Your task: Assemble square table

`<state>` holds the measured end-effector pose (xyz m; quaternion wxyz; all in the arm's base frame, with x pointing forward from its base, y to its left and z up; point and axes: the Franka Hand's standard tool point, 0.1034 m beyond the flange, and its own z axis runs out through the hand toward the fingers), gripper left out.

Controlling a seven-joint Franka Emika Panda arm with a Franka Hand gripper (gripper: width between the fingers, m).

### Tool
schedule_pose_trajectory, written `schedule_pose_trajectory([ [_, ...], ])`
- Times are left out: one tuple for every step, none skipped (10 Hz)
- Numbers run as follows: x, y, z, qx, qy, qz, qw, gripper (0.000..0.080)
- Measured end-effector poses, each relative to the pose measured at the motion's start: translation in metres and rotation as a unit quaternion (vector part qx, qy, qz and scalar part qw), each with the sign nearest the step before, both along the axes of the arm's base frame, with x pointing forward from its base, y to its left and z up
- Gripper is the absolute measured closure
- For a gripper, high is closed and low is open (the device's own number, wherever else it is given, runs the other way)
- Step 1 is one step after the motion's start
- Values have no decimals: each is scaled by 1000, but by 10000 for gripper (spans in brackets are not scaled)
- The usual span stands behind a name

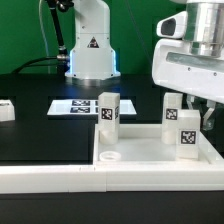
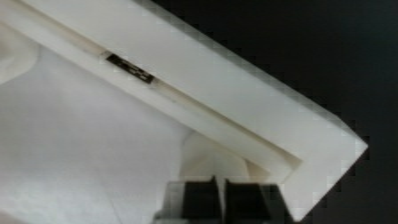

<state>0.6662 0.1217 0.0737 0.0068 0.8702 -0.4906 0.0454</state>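
Note:
The white square table top (image 1: 150,150) lies tray-like in the foreground, with an empty round socket (image 1: 108,157) near its front left corner. Three tagged white legs stand upright on it: one at the back left (image 1: 108,113), one at the back right (image 1: 172,106) and one nearer on the right (image 1: 186,131). My gripper (image 1: 208,112) hangs over the top's right side, just beside the right legs. In the wrist view its dark fingers (image 2: 199,200) sit pressed together with nothing seen between them, over the top's flat surface (image 2: 89,140) and raised rim (image 2: 231,85).
The marker board (image 1: 80,105) lies flat on the black table behind the top. A small white part (image 1: 6,110) sits at the exterior view's left edge. A long white wall (image 1: 50,178) runs along the front. The robot base (image 1: 92,50) stands at the back.

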Motion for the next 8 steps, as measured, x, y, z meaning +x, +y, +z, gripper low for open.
schedule_pose_trajectory([
  [3,-3,9,13,-31,36,999,785],
  [1,-10,15,31,-67,56,996,785],
  [-4,-20,20,50,-101,92,989,785],
  [-6,-23,19,61,-108,130,984,711],
  [-6,-21,18,56,-104,158,980,711],
  [-6,-22,18,49,-104,185,976,526],
  [-6,-23,17,46,-103,199,974,344],
  [-6,-23,17,42,-103,218,970,221],
])
